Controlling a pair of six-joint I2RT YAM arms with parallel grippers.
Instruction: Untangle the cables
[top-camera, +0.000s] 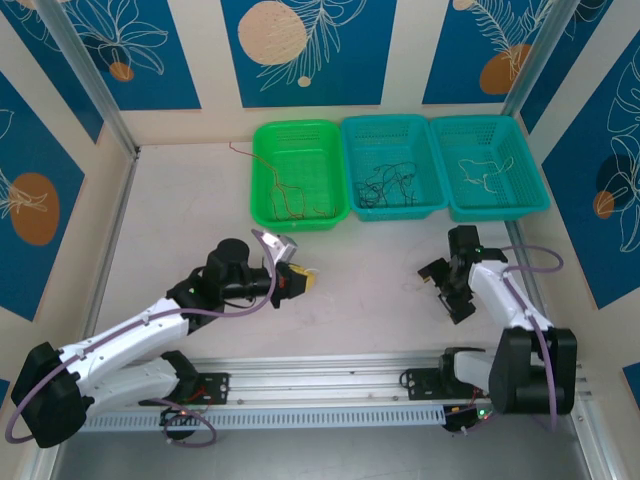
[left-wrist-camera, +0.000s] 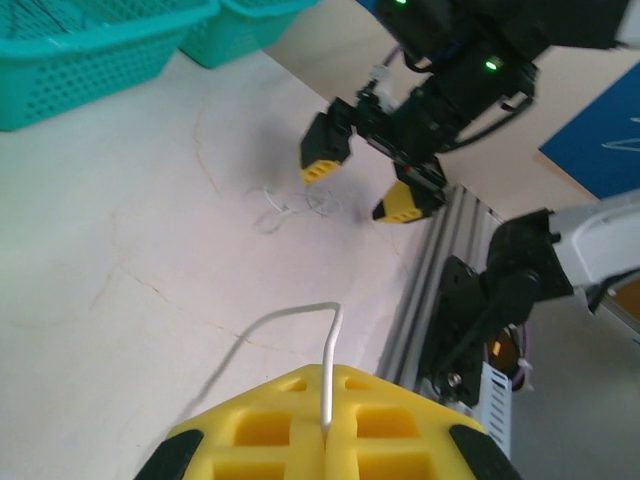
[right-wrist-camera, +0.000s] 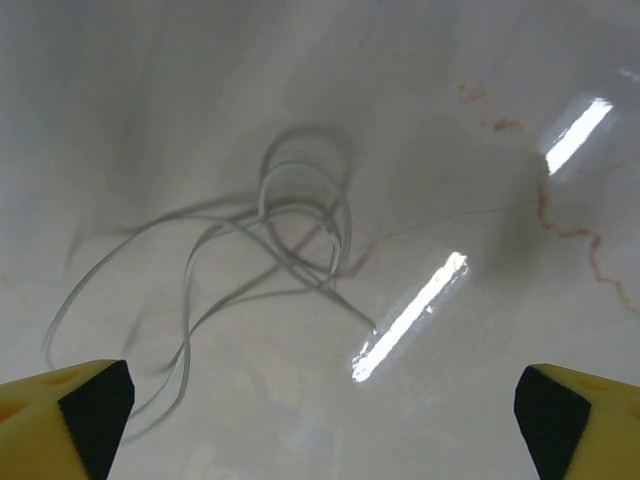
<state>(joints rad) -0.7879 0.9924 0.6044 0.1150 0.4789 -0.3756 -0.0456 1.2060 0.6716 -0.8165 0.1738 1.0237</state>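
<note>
Right gripper spread above white cables, between baskets and front rail

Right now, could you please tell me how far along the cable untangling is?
Not done yet: red-orange cables lie in the green basket, black cables in the middle basket, whitish cables in the right basket. In hand: the left fingers are shut on a white strand. Left: a small white tangle on the table, beneath the open right fingers.

Blue floral wall panels; pale tabletop
</note>
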